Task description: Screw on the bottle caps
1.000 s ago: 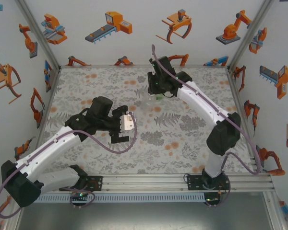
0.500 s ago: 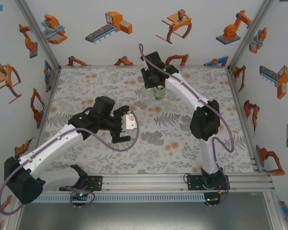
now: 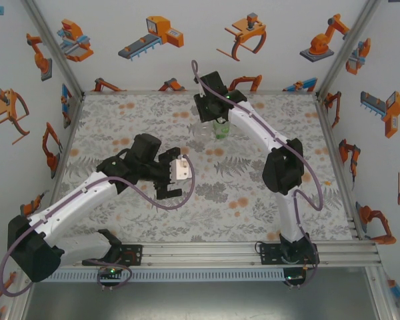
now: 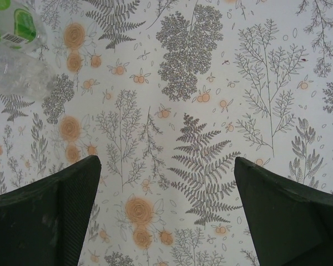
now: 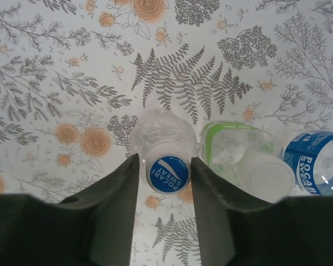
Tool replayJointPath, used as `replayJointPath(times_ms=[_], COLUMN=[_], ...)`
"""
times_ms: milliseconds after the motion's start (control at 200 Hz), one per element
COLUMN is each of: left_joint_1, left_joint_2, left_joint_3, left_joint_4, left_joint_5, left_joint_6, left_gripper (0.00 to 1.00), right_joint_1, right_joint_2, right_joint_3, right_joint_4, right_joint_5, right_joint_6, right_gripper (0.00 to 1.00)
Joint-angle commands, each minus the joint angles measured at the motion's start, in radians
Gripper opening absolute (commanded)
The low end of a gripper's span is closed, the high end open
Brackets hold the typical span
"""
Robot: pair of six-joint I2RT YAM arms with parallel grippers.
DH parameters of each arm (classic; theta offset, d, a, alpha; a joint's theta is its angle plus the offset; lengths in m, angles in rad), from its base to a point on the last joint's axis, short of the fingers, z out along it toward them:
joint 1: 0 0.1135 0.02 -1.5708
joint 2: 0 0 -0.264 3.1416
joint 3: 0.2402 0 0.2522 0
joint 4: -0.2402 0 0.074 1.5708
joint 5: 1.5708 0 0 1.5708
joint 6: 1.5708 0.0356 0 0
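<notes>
Fern-and-rose print covers the worktop (image 3: 120,120), which is enclosed by walls papered with robot drawings. From above, the bottles (image 3: 217,130) are only glimpsed under the right gripper (image 3: 212,122) at the far middle. In the right wrist view they are told apart:

- A plain bottle (image 5: 155,133) is topped by a blue-printed cap (image 5: 170,174). The cap is flanked closely by the fingers, and whether it is clamped cannot be told.
- Beside it, a green-labelled bottle (image 5: 227,147) is topped by a white cap (image 5: 265,176).
- A blue-labelled bottle (image 5: 316,160) is seen at the edge.

The left gripper (image 4: 166,163) is held wide apart.
</notes>
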Motion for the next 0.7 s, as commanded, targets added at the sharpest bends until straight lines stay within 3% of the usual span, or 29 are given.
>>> replayJointPath(times_ms=[0, 150, 325, 546, 696], left_joint_1=[-0.006, -0.003, 0.008, 0.032, 0.070], left_joint_2=[-0.001, -0.010, -0.005, 0.056, 0.057], left_joint_3=[0.005, -0.004, 0.000, 0.109, 0.090], left_joint_4=[0.001, 0.021, 0.059, 0.086, 0.168], left_joint_5=[0.022, -0.004, -0.059, -0.200, -0.285], left_joint_6=[-0.017, -0.032, -0.076, -0.243, -0.392], left_gripper=[0.97, 0.97, 0.97, 0.97, 0.97], right_joint_1=[-0.005, -0.006, -0.009, -0.048, -0.105], right_joint_2=[-0.023, -0.058, -0.154, -0.358, -0.517], right_joint_3=[0.003, 0.016, -0.043, -0.298, -0.543], right_joint_4=[0.024, 0.009, 0.006, 0.084, 0.185], right_joint_5=[-0.005, 0.011, 0.084, 0.196, 0.236], right_joint_6=[-0.009, -0.012, -0.035, -0.046, -0.033], right_gripper=[0.47, 0.52, 0.72, 0.99, 0.99])
